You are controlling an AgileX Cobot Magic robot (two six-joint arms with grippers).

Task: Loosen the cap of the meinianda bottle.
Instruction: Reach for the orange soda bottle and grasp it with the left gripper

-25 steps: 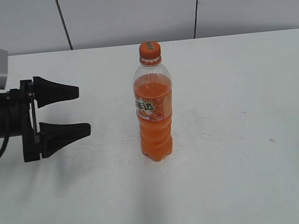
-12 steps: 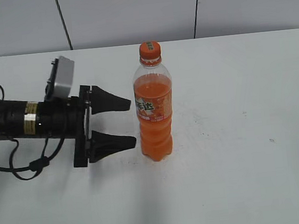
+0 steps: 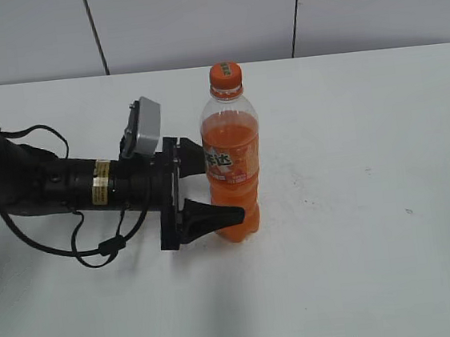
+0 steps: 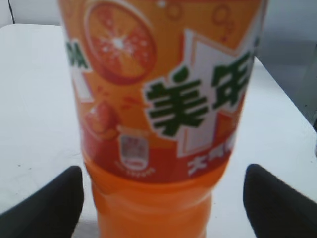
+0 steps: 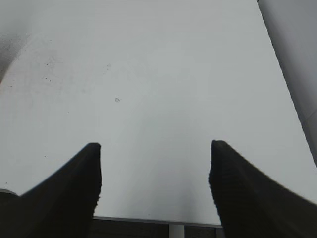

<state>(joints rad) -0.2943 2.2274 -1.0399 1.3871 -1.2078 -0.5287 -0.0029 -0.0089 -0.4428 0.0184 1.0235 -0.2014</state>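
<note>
The white table (image 3: 389, 199) fills most of the exterior view, and the bottle (image 3: 232, 160) stands upright near its middle, well clear of every edge. The left arm (image 3: 50, 187) lies low across the table from the left side, and the left gripper (image 3: 225, 186) is spread wide around the bottle's lower body, one finger at the near side by the waist, the other mostly hidden behind the label. In the left wrist view the label fills the frame and a dark fingertip (image 4: 49, 208) stands off to each side with table showing between it and the plastic, so nothing is clamped. The right gripper (image 5: 153, 183) is apart too, with only bare table between its fingers. The orange cap (image 3: 225, 73) sits on the neck, untouched.

The step in hand looks like bracing the bottle. Next, the left fingers probably need to close evenly on the body, firmly enough to stop it turning but not to crush it; then the right gripper has to come over the cap to twist it.
</note>
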